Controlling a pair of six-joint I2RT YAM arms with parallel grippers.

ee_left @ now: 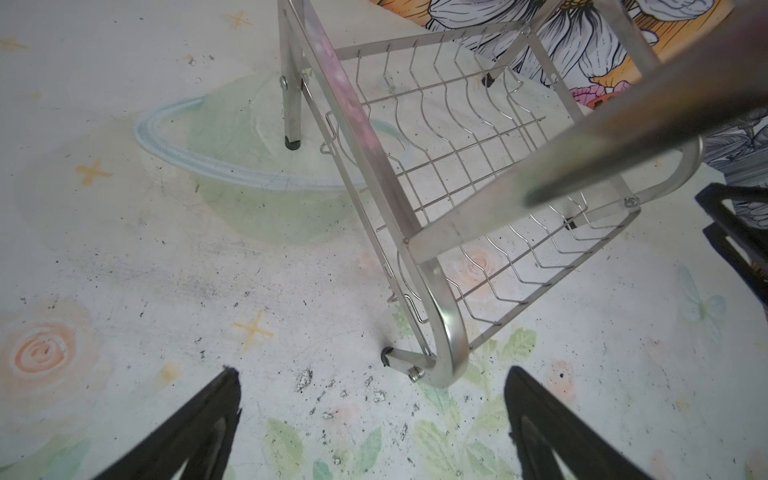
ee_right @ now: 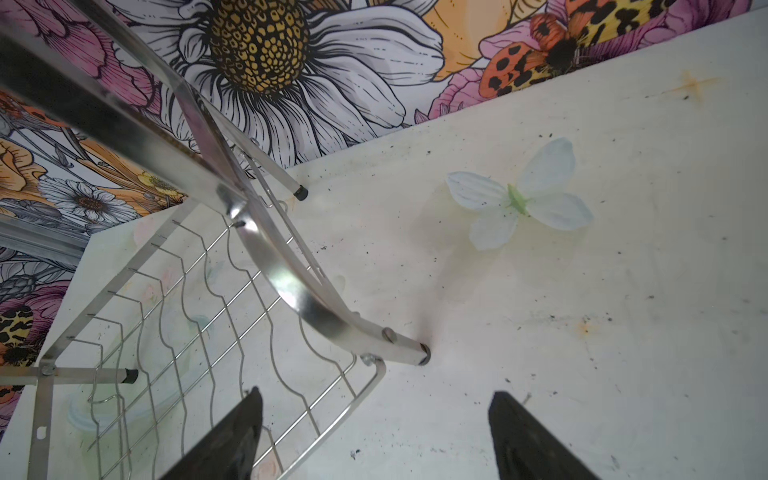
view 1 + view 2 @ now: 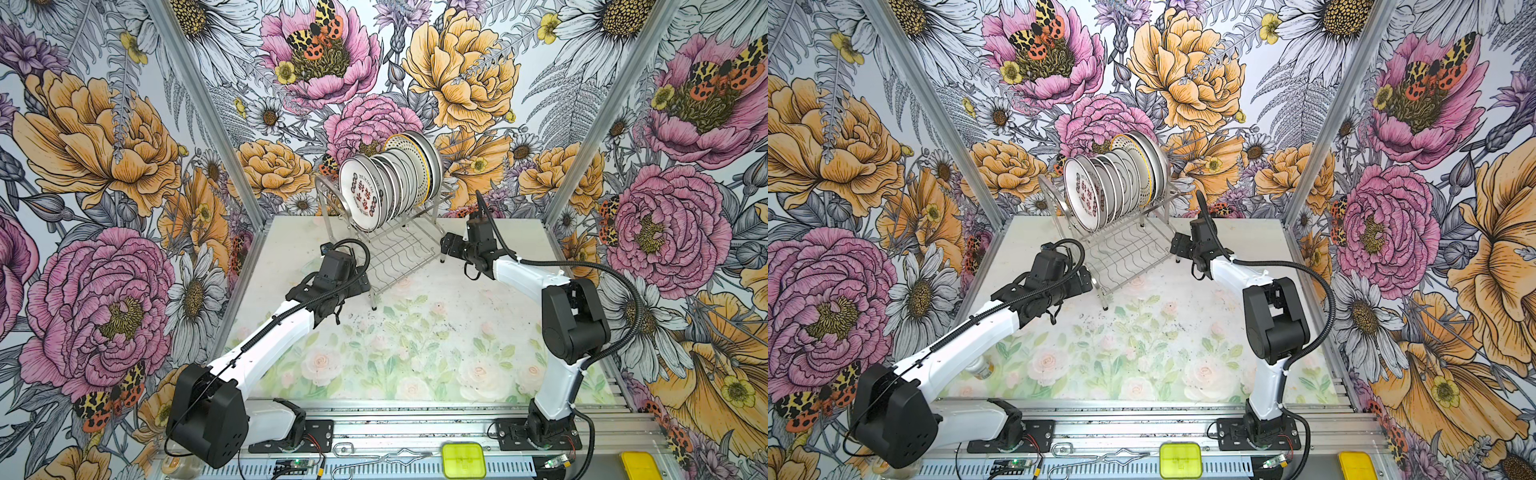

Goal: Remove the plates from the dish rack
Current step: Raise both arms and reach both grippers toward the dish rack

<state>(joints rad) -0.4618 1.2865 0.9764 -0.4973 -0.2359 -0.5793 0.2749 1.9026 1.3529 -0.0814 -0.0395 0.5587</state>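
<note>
Standing plates: about ten, on edge in one dish rack, far middle of desk.
Writing: leftmost plate's red characters were unreadable.
Left jaws: stood apart.
Right jaws: stood apart.

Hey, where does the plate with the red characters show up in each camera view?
In a top view: the plate with red characters is upper middle, at the left end of its row.
In a top view: the same plate, a little further left.
Left wrist view: not in it.
Right wrist view: not in it.
Shared landmark: the dish rack's wavy-wire shelf.
</note>
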